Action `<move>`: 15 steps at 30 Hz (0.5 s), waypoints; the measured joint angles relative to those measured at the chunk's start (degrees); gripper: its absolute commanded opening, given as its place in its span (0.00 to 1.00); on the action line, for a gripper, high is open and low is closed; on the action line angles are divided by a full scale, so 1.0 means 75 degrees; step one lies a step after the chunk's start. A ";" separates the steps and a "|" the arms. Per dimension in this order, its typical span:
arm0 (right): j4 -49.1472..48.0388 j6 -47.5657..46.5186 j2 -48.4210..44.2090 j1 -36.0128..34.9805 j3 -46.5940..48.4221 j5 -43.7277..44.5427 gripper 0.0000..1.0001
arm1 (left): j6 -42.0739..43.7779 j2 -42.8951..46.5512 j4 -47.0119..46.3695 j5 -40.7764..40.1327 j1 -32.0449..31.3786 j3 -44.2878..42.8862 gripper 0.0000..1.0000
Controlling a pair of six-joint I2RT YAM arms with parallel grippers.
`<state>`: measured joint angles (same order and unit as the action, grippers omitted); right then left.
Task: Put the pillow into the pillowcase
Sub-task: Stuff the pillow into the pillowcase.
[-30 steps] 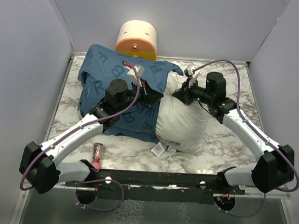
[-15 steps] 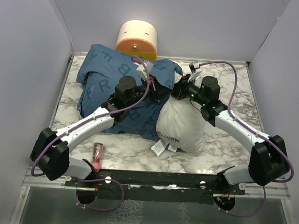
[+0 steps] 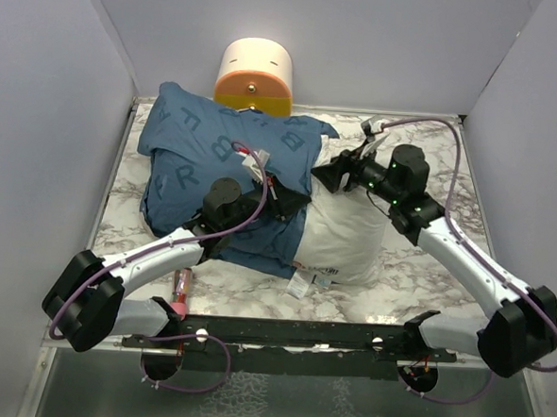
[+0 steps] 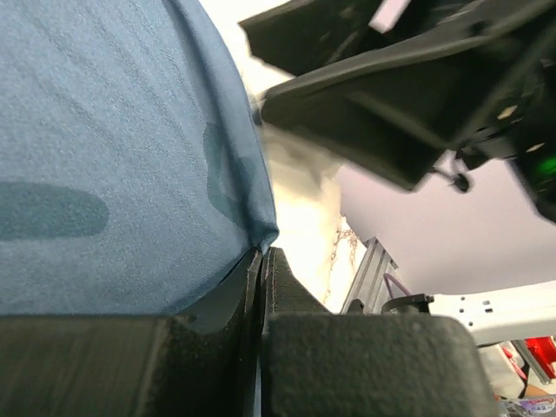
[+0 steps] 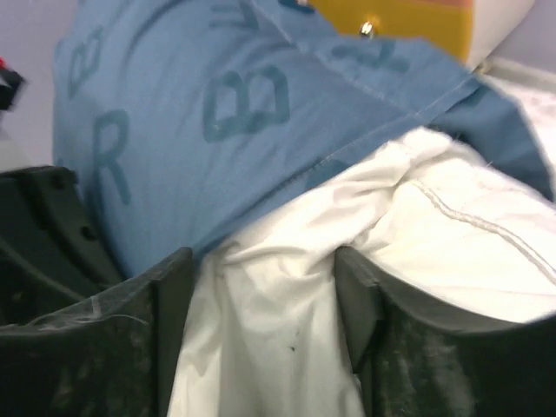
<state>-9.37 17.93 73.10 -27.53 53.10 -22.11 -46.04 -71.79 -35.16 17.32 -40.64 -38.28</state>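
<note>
The white pillow (image 3: 348,234) lies mid-table with its tags at the near end, and its far-left part sits under the blue lettered pillowcase (image 3: 211,152). My left gripper (image 3: 292,192) is shut on the pillowcase's hem where it crosses the pillow. In the left wrist view the shut gripper (image 4: 262,257) pinches that blue hem (image 4: 248,187). My right gripper (image 3: 331,177) hangs open at the pillow's far end. In the right wrist view the open gripper (image 5: 265,291) straddles a bunched fold of pillow (image 5: 269,330), with the pillowcase (image 5: 200,113) just beyond.
A cream-and-orange cylinder (image 3: 255,75) stands against the back wall behind the pillowcase. A small red tube (image 3: 182,284) lies by the left arm near the front edge. Enclosure walls close in on both sides of the marble tabletop (image 3: 416,274).
My right gripper has opened and let go of the pillow's far end. My left gripper has drawn the pillowcase hem nearer and further across the pillow.
</note>
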 measured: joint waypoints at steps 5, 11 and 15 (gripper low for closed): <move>0.1635 -0.1011 -0.1014 0.0274 0.0854 0.0041 0.90 | -0.0073 0.0009 -0.0023 0.0015 0.0079 0.0009 0.00; 0.3334 -0.1550 -0.2017 0.0300 0.1093 -0.0458 0.91 | -0.0023 0.0009 0.0254 0.0134 0.0248 -0.0175 0.00; 0.4132 -0.1209 -0.2629 0.0297 -0.0067 -0.0379 0.91 | 0.0236 -0.0023 0.0839 0.0358 0.0268 -0.0822 0.00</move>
<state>21.63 8.86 53.39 -25.30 52.60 -24.95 -44.27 -71.96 -28.86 20.01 -38.63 -44.45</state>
